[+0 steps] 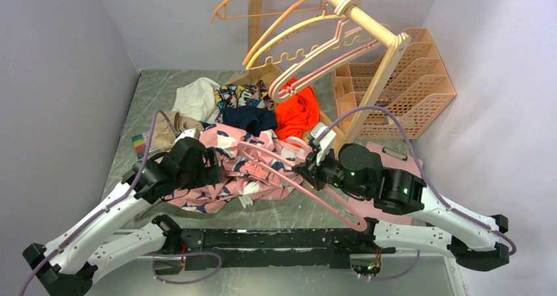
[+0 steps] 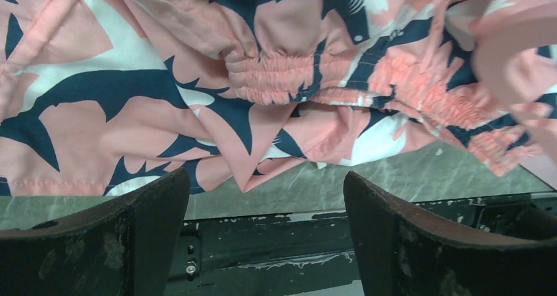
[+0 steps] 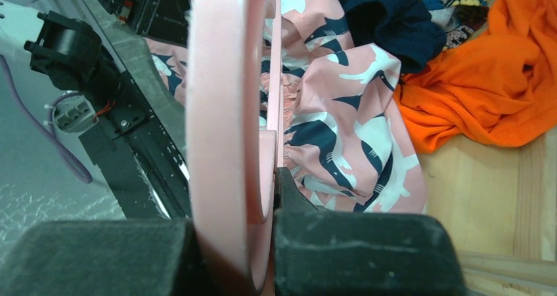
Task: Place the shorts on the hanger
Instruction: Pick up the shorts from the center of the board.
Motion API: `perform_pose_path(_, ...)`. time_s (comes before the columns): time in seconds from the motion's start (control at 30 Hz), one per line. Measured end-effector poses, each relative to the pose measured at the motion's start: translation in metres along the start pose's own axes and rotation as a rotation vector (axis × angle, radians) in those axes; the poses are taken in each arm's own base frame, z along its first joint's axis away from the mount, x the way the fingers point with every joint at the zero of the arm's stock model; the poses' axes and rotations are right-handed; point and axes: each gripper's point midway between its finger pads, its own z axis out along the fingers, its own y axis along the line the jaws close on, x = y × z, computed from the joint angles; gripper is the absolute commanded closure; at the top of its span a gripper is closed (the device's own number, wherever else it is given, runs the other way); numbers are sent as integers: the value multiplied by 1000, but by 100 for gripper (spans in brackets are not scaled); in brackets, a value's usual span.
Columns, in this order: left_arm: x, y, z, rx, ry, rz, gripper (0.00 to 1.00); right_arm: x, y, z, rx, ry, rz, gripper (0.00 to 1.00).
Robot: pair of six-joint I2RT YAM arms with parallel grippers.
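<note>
In the top view, the shorts (image 1: 226,178) lie crumpled on the surface (image 1: 295,211) between the two arms, in front of a heap of other clothes (image 1: 249,105). The right tool (image 1: 307,169) is clenched on the hanger (image 1: 332,203), which has one arm lying over the shorts and its other end reaching toward the near edge. The left tool (image 1: 213,165) hangs at the shorts' left side.

In the left wrist view, its fingers (image 2: 141,233) are spread wide with nothing between them. The gathered waistband sits just ahead.

In the right wrist view, the hanger stands edge-on, squeezed between the pads. The shorts lie beyond it, beside an orange garment (image 3: 486,79) and a navy garment (image 3: 387,20).

The hanger seems to be in hand, but the shorts are not yet hung. Whether a hanger arm is already inside the fabric cannot be told.
</note>
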Motion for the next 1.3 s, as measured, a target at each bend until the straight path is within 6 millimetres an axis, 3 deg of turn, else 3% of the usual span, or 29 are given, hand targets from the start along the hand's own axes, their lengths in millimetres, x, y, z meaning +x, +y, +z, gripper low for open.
perform_pose_path(0.27, 5, 10, 28, -97, 18, 44, 8, -10, -10, -17, 35, -62, 11, 100)
perform_pose_path(0.4, 8, 20, 49, -191, 34, 77, 13, -14, -12, -22, 36, -88, 19, 100)
perform_pose_path(0.53, 5, 30, 61, -267, 19, 99, 24, -11, -11, -22, 35, -88, 21, 100)
perform_pose_path(0.73, -9, 33, 64, -269, -76, 108, 33, -9, -10, -18, 30, -78, 18, 100)
perform_pose_path(1.0, -33, 23, 66, -210, -211, 115, 39, -8, -7, -11, 22, -71, 17, 100)
perform_pose_path(1.3, -56, 11, 75, -158, -319, 145, 60, -10, 1, -10, -18, -78, 21, 100)
